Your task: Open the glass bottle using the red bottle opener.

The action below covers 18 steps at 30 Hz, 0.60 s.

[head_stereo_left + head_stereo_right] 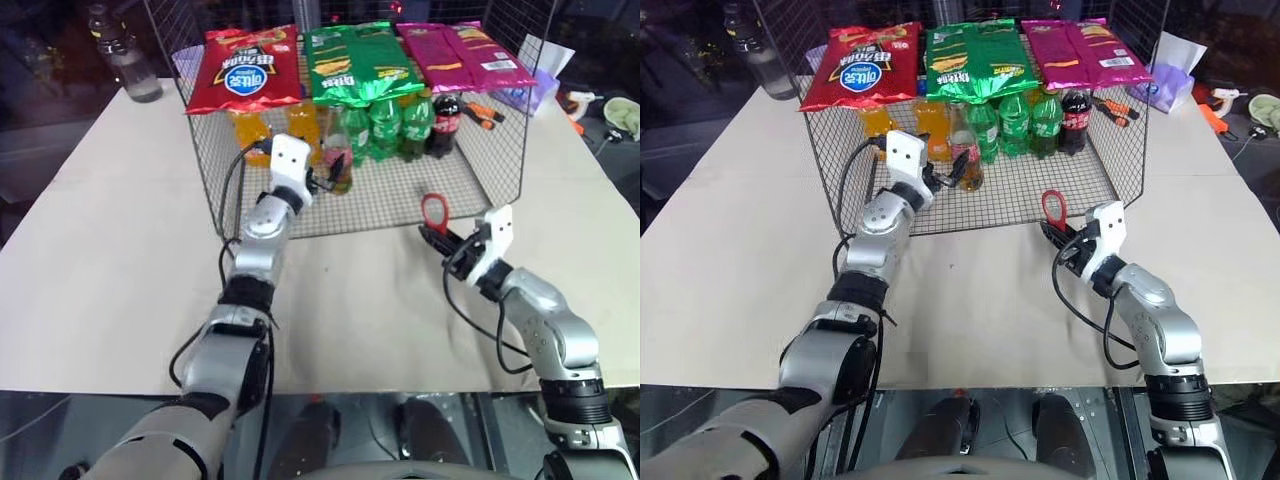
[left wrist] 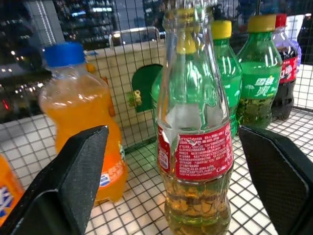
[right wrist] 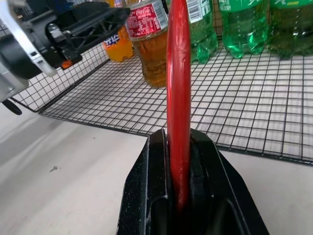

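A wire rack (image 1: 400,205) with a mesh floor and mesh walls stands on the table (image 1: 100,250). Inside it, along the back, are orange soda bottles (image 1: 250,130), green soda bottles (image 1: 385,125) and a dark cola bottle (image 1: 446,125). The glass bottle (image 2: 195,142) stands upright on the rack floor in front of that row, amber liquid in its lower part, a red label round its middle. Across the rack's top lie snack bags: a red bag (image 1: 243,68), green bags (image 1: 355,62) and pink bags (image 1: 465,52).

The left gripper (image 1: 325,178) reaches into the rack, its fingers (image 2: 78,166) spread wide on either side of the glass bottle, not touching it. The right gripper (image 1: 437,238), just outside the rack's front edge, is clamped on the handle of the red bottle opener (image 1: 435,212), ring end up.

The table is covered in pale sheeting. Beyond the rack's left side a clear water bottle (image 1: 125,55) stands on it.
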### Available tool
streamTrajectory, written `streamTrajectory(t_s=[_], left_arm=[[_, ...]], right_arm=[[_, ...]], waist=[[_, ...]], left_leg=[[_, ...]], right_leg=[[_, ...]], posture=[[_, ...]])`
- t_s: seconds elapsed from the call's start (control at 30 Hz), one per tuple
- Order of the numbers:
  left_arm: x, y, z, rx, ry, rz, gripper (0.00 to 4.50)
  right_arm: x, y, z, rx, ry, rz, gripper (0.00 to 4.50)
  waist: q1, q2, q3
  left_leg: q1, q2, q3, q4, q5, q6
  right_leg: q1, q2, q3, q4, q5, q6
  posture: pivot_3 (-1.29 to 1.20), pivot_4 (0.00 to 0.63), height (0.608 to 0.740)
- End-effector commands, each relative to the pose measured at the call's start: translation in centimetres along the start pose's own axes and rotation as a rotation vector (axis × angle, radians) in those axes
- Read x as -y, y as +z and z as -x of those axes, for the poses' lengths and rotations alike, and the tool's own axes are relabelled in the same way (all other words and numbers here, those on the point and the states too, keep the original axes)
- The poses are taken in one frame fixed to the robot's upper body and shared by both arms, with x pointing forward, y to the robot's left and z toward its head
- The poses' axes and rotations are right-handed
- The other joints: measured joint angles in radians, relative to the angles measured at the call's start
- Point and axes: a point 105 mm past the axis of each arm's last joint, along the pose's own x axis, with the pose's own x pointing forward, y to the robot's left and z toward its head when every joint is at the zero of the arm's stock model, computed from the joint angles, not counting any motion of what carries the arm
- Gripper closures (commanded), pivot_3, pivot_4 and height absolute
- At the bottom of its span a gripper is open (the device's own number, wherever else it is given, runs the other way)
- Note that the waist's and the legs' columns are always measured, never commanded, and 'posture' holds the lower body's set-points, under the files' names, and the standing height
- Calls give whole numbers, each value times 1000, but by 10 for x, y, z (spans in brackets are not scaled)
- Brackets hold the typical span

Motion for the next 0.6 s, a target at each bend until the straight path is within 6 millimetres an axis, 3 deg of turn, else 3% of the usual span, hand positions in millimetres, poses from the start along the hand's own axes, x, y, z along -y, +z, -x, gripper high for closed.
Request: streamTrajectory(t_s=[0.03,0.53,0.6], left_arm=[[0,10,-14,-9,-3,39,60],[-2,12,-34,-101,-21,42,60],[-3,13,-35,-97,-11,49,824]], right_arm=[[-2,15,0,64,4,31,4500],[-1,13,1,68,-10,51,4500],[-1,13,2,66,-11,57,4500]], waist=[[0,0,0],[-24,0,0],[-24,0,0]], left_leg=[[-1,0,-1,0,0,0],[-2,-1,-1,1,0,0],[-2,-1,-1,1,0,0]], right_leg=[[0,0,-1,0,0,0],[-1,0,-1,1,0,0],[-1,0,-1,1,0,0]], posture=[[0,150,740],[0,150,740],[0,150,740]])
